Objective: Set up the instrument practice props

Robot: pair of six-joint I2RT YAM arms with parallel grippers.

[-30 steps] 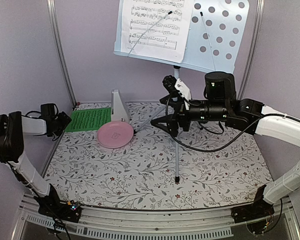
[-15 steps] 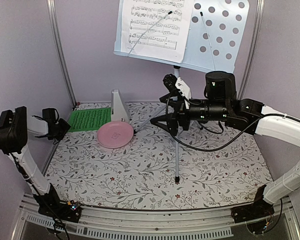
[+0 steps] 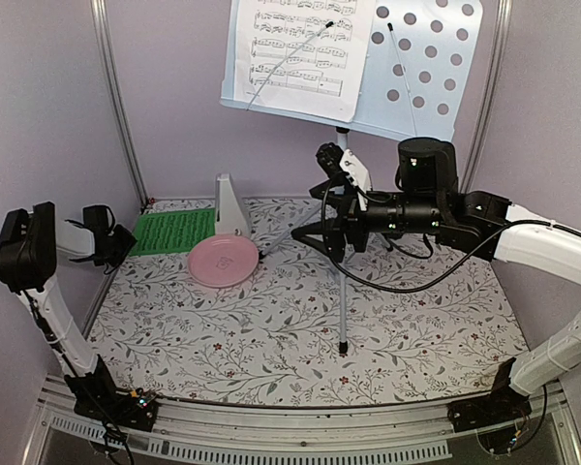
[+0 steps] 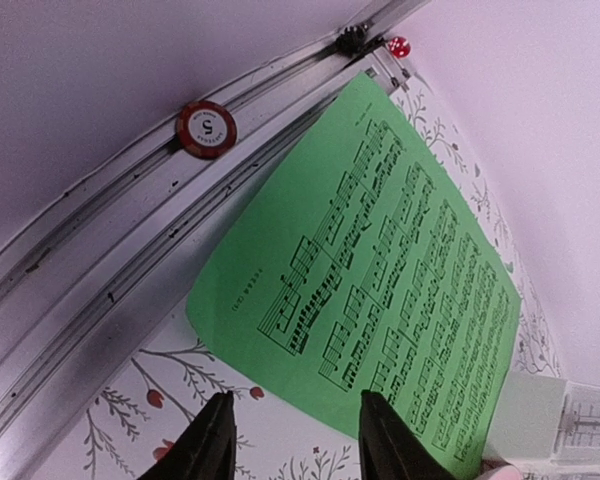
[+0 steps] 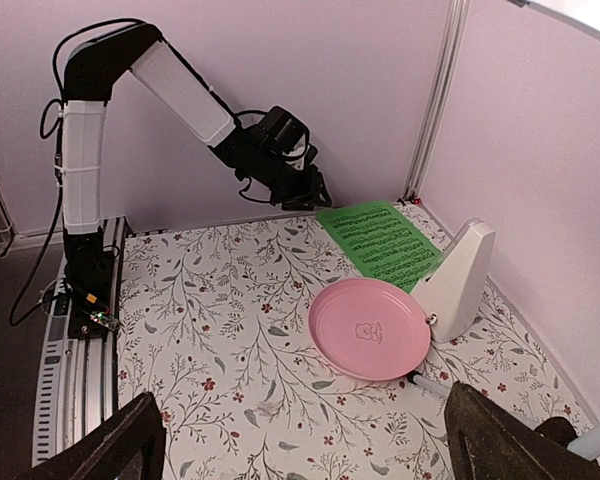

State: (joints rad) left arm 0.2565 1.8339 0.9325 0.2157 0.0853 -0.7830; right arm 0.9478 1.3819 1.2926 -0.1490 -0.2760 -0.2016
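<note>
Two pincers spread, empty: left pincer [image 4: 298, 412] over the green sheet [image 4: 380, 280] lying flat at the far-left corner of the surface [image 3: 271, 339], right pincer [image 5: 300, 400] by the pole of the stand [image 3: 436, 68]; stand upright, white sheet [image 3: 295, 48] on it, metronome [image 3: 230, 205] beside the plate [image 3: 223, 260]; outstanding, by judgement, green sheet to the stand.

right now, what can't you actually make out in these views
1. Music stand and white sheet: tops cut off by the top view's upper edge.
2. Tripod legs: partly hidden behind the right arm, top view.
3. Metronome: cut off by the left wrist view's corner.
4. Green sheet: notes too small in the top view.
</note>
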